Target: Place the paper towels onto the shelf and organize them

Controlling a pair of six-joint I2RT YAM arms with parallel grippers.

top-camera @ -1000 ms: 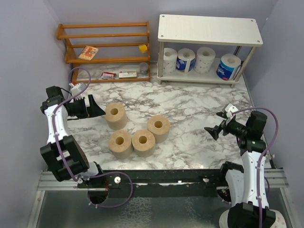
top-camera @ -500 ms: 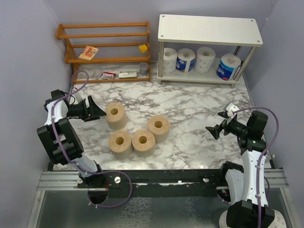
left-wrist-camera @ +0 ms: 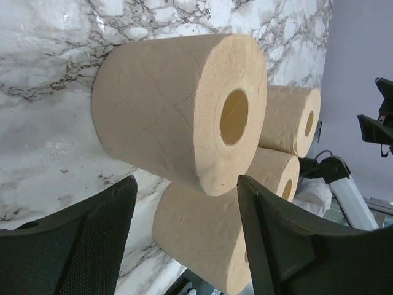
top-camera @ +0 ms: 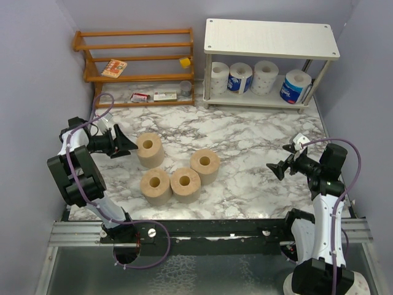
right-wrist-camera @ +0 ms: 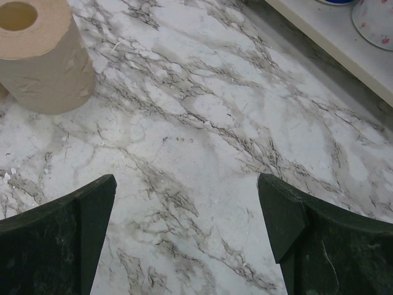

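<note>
Four tan paper towel rolls stand on end on the marble table: one [top-camera: 150,149] at the left, one [top-camera: 205,165] to its right, and two [top-camera: 156,185] [top-camera: 185,184] in front. My left gripper [top-camera: 128,146] is open, just left of the left roll [left-wrist-camera: 172,117] and not touching it. My right gripper [top-camera: 281,158] is open and empty over bare marble [right-wrist-camera: 185,178]. The white shelf [top-camera: 270,37] stands at the back right. Its lower tier holds two dotted white rolls [top-camera: 220,77] [top-camera: 266,76] and two blue-wrapped rolls [top-camera: 241,77] [top-camera: 296,85]. Its top board is bare.
An orange-brown slatted wooden rack [top-camera: 138,61] with small items stands at the back left, beside the shelf. Purple walls close in the left, back and right sides. One tan roll [right-wrist-camera: 43,58] shows at the far left of the right wrist view, and the shelf's lower board [right-wrist-camera: 331,37] at its top right.
My left arm has folded lower and its open gripper has edged right toward the left tan roll. The right arm has barely moved. No roll has moved.
</note>
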